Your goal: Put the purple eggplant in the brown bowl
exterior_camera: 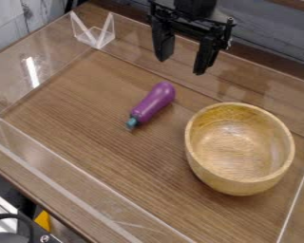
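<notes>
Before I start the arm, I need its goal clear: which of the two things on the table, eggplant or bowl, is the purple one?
The eggplant, the slim one; the bowl is round, wide and light brown.

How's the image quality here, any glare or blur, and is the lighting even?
Camera view: small and soft, fine detail lost on the claw; pale sheen on the table toward the left; small highlight on the purple eggplant; inside of the brown bowl unevenly lit.
</notes>
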{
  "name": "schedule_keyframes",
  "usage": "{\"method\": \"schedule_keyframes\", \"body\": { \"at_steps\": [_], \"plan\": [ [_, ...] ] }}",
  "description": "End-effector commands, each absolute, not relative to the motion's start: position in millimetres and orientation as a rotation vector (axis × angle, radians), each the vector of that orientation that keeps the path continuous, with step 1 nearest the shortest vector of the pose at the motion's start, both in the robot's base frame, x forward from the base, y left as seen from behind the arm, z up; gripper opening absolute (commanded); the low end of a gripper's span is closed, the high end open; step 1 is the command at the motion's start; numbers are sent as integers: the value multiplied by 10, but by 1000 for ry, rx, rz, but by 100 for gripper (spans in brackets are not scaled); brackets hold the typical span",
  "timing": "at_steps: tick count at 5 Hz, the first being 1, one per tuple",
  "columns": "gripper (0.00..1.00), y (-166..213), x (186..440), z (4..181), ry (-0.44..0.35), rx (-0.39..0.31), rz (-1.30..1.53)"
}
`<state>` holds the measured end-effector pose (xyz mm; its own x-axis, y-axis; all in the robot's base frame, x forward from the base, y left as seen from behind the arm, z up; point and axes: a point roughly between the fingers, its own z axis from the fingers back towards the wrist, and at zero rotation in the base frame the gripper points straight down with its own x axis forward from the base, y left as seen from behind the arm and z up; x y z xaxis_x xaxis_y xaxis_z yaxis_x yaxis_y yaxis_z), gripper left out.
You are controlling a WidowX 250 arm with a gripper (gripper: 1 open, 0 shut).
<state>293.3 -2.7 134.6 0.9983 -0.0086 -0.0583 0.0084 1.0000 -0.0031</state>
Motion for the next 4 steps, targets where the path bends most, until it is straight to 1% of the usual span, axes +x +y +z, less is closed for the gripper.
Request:
{"method": "schedule_keyframes", "body": {
  "at_steps": [1, 2, 4],
  "plan": [
    [100, -8, 2912, 1280, 71, -4, -7],
    [100, 121, 2843, 1169, 67, -3, -2],
    [100, 276, 2794, 1080, 26, 15, -3]
  ]
}}
